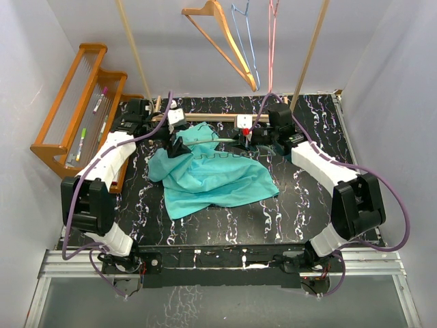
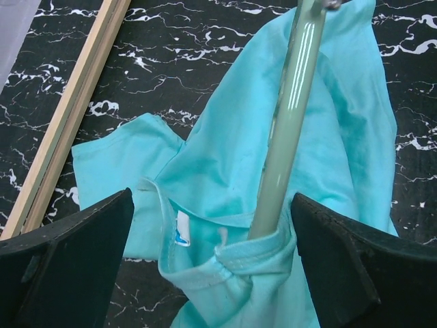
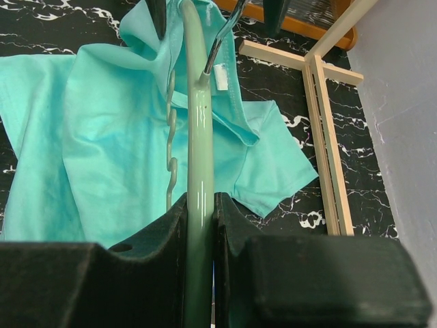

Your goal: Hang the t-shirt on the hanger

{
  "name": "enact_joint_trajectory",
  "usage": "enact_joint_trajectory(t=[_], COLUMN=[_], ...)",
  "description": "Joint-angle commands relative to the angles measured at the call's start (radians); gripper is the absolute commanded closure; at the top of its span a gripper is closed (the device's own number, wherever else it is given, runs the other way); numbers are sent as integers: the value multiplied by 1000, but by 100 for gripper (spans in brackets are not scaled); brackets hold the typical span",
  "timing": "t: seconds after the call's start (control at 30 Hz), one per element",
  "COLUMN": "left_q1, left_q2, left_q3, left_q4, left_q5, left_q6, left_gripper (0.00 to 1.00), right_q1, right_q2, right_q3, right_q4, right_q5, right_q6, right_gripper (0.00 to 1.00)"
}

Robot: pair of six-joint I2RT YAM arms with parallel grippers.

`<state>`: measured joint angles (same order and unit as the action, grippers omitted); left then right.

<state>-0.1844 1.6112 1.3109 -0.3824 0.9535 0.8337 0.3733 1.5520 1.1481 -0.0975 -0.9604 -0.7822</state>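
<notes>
The teal-green t-shirt (image 1: 212, 179) lies crumpled on the black marbled table, collar toward the back. The pale mint hanger (image 1: 208, 141) lies across its collar end. My right gripper (image 1: 254, 140) is shut on the hanger's bar (image 3: 199, 130), which runs out from between the jaws (image 3: 200, 205) over the shirt (image 3: 102, 123). My left gripper (image 2: 212, 205) is open, its fingers standing either side of the bunched collar (image 2: 239, 263). The hanger arm (image 2: 290, 116) passes down into the collar opening. The hanger's metal hook (image 3: 222, 37) shows near the collar label.
A pale wooden rail (image 1: 205, 117) runs along the table's back, close to both grippers (image 2: 65, 137) (image 3: 328, 137). An orange wooden rack (image 1: 72, 109) stands at the left. An orange wooden hanger (image 1: 229, 41), a blue one (image 1: 246, 37) and a pink one (image 1: 273, 34) hang above.
</notes>
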Motion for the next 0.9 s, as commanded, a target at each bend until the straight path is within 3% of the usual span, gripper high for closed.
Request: enact_joint_trajectory(t=[0.0, 0.3, 0.6, 0.87], left_q1=[17, 29, 56, 112], left_q2=[-83, -117, -143, -176], left_q3=[-13, -84, -6, -13], left_q4=[-61, 35, 180, 49], left_q5=[25, -69, -38, 50], left_q6=[-4, -59, -337, -261], left_gripper=[3, 3, 3, 10], right_q1=[4, 4, 5, 5], right_q2=[-1, 11, 15, 17], right_q3=[9, 15, 18, 15], right_q4=[83, 83, 80, 82], right_q5=[-37, -49, -47, -44], right_q6=[12, 20, 23, 26], right_gripper=[92, 92, 92, 92])
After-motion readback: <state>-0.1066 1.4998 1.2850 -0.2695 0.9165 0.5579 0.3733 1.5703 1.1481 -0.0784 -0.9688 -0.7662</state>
